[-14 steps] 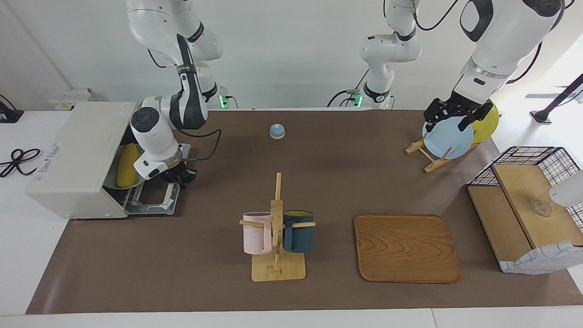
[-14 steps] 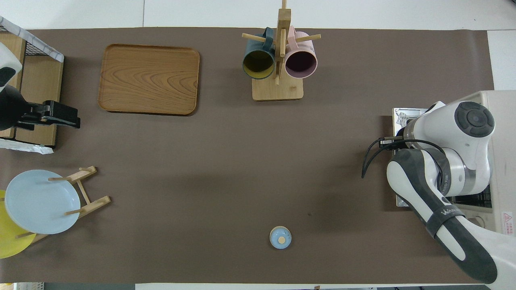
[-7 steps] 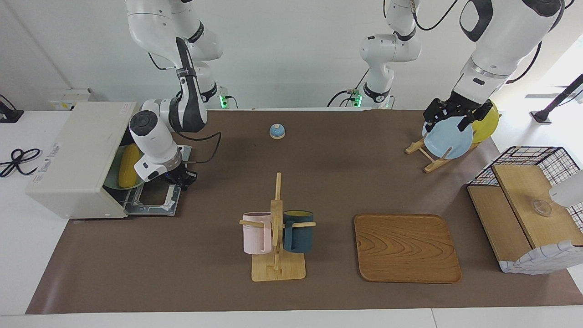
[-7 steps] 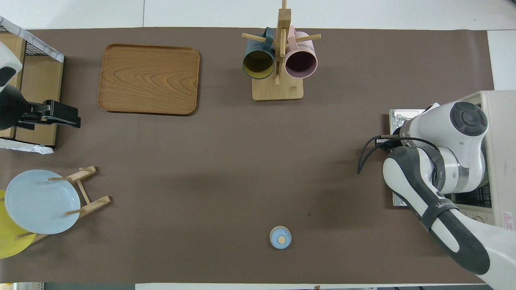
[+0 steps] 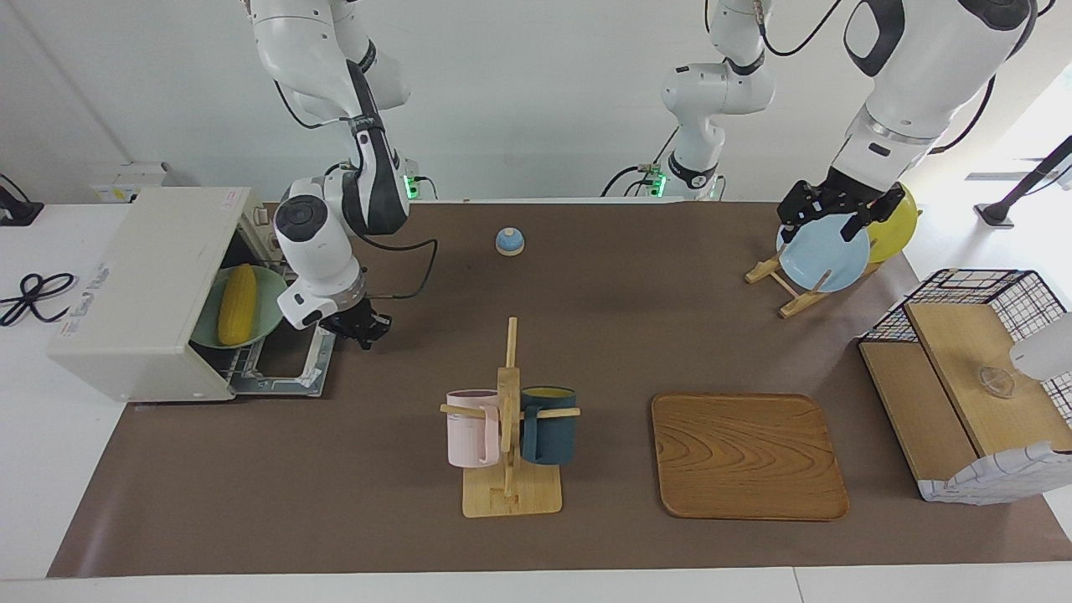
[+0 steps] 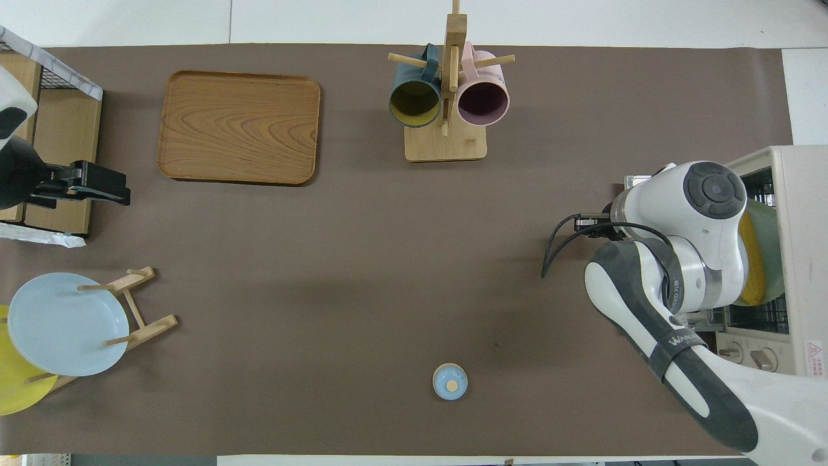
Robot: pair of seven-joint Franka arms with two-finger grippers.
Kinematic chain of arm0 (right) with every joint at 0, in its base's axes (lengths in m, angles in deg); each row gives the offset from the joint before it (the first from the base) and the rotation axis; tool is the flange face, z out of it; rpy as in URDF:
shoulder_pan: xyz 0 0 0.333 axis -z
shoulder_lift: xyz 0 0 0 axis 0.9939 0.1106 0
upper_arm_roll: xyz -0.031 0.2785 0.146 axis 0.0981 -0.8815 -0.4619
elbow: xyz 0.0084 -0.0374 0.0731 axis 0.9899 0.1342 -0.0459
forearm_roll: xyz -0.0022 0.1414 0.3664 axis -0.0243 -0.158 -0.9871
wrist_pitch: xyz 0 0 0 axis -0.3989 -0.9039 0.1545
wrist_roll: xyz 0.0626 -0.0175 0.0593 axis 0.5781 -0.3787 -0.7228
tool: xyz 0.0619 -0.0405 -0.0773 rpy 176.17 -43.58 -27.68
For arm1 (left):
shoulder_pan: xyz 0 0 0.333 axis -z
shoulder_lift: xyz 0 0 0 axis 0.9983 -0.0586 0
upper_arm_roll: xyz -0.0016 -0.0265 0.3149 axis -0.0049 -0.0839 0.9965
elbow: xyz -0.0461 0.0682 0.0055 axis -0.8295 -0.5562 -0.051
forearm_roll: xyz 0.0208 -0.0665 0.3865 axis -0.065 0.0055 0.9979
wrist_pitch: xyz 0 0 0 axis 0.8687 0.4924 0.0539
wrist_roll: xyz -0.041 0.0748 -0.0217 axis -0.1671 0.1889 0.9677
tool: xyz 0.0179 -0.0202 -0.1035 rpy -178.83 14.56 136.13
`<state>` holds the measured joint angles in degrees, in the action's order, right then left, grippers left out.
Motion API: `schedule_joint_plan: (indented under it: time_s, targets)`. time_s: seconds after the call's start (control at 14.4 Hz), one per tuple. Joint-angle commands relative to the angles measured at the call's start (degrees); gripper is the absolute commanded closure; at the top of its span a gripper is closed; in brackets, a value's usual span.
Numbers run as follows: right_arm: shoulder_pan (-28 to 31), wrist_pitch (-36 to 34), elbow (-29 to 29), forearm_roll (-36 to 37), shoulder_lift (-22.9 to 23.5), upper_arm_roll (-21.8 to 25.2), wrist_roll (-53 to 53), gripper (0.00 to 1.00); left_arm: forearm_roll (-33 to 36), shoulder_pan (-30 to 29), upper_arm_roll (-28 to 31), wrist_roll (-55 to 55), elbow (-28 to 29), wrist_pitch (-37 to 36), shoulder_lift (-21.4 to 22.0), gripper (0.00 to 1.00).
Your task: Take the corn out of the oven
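The cream-white oven (image 5: 142, 285) stands at the right arm's end of the table, with its door (image 5: 289, 373) folded down flat. Inside, the yellow corn (image 5: 237, 304) lies on a green plate (image 5: 270, 311) on the wire rack; from overhead the corn (image 6: 750, 262) shows partly under the right arm. My right gripper (image 5: 362, 328) is shut and holds nothing. It hangs low over the brown mat just off the door's free edge, apart from the corn. My left gripper (image 5: 825, 213) waits open above the shelf by the blue plate (image 5: 825, 255).
A wooden mug rack (image 5: 509, 419) with two mugs stands mid-table, and a wooden tray (image 5: 748, 456) lies beside it. A small blue bell (image 5: 509, 241) sits near the robots. The plate stand also holds a yellow plate (image 5: 894, 226). A wire-and-wood shelf (image 5: 971, 377) is at the left arm's end.
My right gripper has drawn back from the oven's opening toward the middle of the table, still shut, and the corn and its plate now show more fully. The left arm has not moved.
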<state>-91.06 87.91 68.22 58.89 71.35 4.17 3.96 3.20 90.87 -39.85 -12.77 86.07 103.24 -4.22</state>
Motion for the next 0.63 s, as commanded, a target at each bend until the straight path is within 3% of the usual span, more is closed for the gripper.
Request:
schedule_joint_plan:
  time_s: [0.0,0.14,0.21,0.56]
  targets:
    - [0.8,-10.1,-3.5,2.5,-4.7,0.8,1.1,0.82,0.3,0.5,0.3,0.0,1.8,1.2,1.2,0.00]
    - [3.5,-15.9,-4.9,3.0,-7.0,0.9,1.3,0.70,0.3,0.5,0.3,-0.1,1.8,1.2,1.2,0.00]
    - [4.8,-17.9,-4.9,3.0,-8.3,0.8,1.3,0.59,0.3,0.5,0.3,0.0,1.8,1.1,1.2,0.00]
    - [8.9,-13.0,-0.1,4.1,-10.1,0.7,-0.4,0.50,0.3,0.7,0.2,0.0,1.9,1.1,1.2,0.00]
